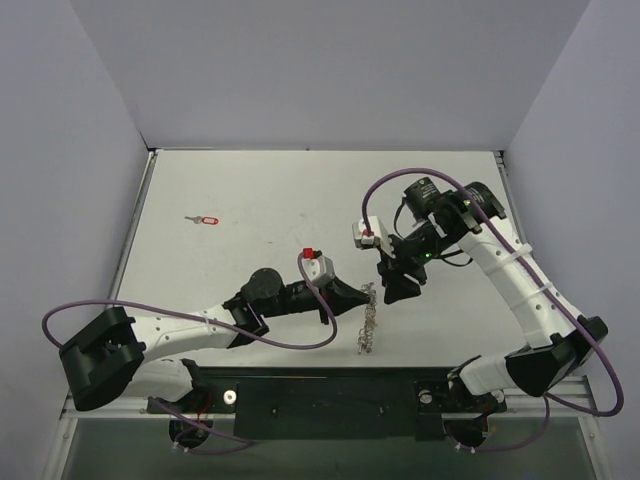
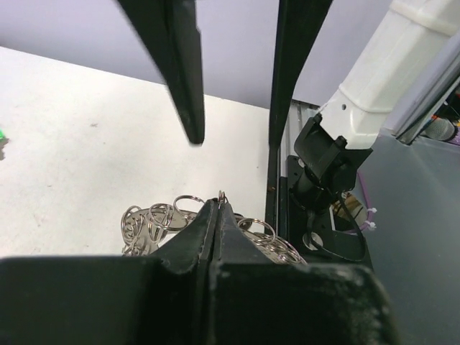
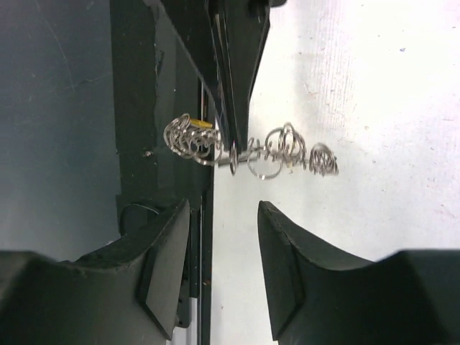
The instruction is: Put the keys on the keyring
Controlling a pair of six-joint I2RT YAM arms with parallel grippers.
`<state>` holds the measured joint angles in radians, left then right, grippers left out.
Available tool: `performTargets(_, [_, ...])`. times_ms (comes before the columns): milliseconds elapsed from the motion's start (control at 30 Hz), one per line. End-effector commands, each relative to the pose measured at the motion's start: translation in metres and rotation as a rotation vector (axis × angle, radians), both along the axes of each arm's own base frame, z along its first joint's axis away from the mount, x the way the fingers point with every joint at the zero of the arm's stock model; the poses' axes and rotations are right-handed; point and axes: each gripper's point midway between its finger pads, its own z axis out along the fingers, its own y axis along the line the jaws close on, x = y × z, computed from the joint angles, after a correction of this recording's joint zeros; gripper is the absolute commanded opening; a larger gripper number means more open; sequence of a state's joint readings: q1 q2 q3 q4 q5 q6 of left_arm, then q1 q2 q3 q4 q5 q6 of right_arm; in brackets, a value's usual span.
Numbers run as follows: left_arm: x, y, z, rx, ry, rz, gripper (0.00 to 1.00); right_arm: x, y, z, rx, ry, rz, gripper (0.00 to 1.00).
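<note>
The keyring point(image 1: 368, 325) is a dangling bunch of small silver rings hanging just above the table's near edge. My left gripper point(image 1: 362, 298) is shut on one ring at the top of the bunch. In the left wrist view the jaws point(image 2: 218, 206) are pressed together with the ring's edge poking out, and more rings point(image 2: 154, 219) hang behind. My right gripper point(image 1: 398, 290) stands open just right of the bunch. The right wrist view has the chain of rings point(image 3: 287, 154) beyond its spread fingers point(image 3: 221, 215), with a yellow bit point(image 3: 201, 123) among them. One key with a red head point(image 1: 205, 219) lies far left on the table.
The black base rail point(image 1: 330, 395) runs along the table's near edge, right under the hanging rings. In the left wrist view the right arm's white link point(image 2: 381, 79) stands close on the right. A green speck point(image 2: 1, 134) shows at that view's left edge.
</note>
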<state>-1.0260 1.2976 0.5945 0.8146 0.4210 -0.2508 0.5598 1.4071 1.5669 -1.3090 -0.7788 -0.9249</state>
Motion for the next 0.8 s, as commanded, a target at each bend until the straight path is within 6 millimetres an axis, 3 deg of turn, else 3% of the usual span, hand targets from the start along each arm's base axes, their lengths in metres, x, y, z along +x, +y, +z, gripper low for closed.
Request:
performTargets(0, [0.004,0.020,0.068,-0.257,-0.084,0.081,0.00,-0.021,-0.007,0.022,0.115,0.056,-0.031,0.40])
performTargets(300, [-0.001,0.059,0.123,-0.638,-0.132,0.142,0.00,-0.018,0.008,0.042,0.331,0.121,-0.075,0.38])
performTargets(500, [-0.001,0.057,0.144,-0.686,-0.153,0.127,0.00,0.011,0.027,0.062,0.362,0.210,-0.292,0.34])
performTargets(667, [0.001,0.067,0.170,-0.748,-0.209,0.171,0.00,0.040,0.033,0.072,0.401,0.267,-0.531,0.34])
performTargets(767, [0.002,0.072,0.185,-0.781,-0.252,0.197,0.00,0.060,0.030,0.096,0.506,0.290,-0.663,0.35])
